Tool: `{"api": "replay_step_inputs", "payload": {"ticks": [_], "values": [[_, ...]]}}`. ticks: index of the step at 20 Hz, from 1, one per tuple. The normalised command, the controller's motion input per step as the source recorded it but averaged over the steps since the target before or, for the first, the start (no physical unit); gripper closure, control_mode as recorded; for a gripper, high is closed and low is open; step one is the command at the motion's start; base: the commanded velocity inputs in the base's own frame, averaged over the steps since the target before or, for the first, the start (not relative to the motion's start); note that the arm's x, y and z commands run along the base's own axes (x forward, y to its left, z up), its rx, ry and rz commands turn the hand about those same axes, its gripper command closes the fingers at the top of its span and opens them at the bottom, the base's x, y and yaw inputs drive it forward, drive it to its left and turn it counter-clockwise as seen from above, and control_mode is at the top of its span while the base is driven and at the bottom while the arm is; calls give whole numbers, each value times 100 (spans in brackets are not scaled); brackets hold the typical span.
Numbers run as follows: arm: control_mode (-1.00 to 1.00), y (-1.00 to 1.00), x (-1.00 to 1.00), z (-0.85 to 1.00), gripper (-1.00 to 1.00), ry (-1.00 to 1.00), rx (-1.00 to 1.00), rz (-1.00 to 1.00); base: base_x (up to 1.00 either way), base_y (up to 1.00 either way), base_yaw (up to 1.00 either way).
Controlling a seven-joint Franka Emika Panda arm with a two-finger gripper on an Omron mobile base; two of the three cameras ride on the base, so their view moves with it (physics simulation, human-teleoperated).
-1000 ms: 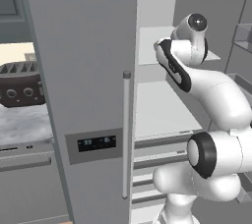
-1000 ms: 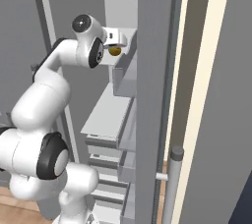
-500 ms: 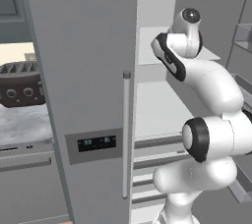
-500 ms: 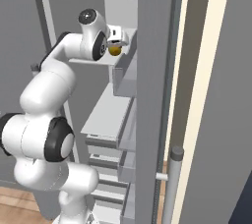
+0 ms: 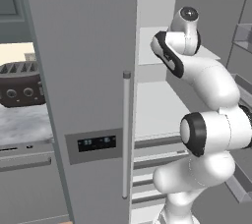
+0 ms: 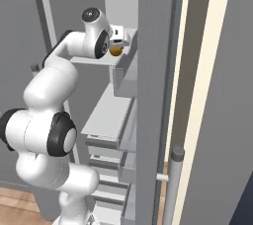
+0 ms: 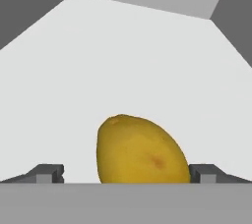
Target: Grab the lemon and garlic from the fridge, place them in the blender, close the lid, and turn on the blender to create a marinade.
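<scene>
Lemon [image 7: 140, 150] between open end effector [image 7: 126, 174] fingertips

To my left I see a grey marbled surface [image 5: 22, 122] with a dark toaster [image 5: 19, 88] on it, two knobs on its front. Under it are grey cabinet fronts [image 5: 29, 188]. Behind the toaster the wall [image 5: 17, 53] is pale cream. In the right base view, a wooden floor [image 6: 20, 206] shows at the bottom left, and a cream-coloured vertical panel [image 6: 205, 95] stands at the right.
</scene>
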Motion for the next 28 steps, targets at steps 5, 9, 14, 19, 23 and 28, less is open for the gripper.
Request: {"api": "replay_step_inputs", "payload": {"ticks": [5,9,14,19,23,28], "values": [[-100,-4,6,-22,-100,0,-2,3,0,0,0],[-100,-13,0,-20,-100,0,0,3,0,0,0],[-100,-6,0,-21,-100,0,0,3,0,0,0],[-100,1,0,-11,100,0,-1,1,0,0,0],[-100,22,0,0,100,0,0,1,0,0,0],[-100,29,-40,12,100,-8,0,0,0,0,0]]}}
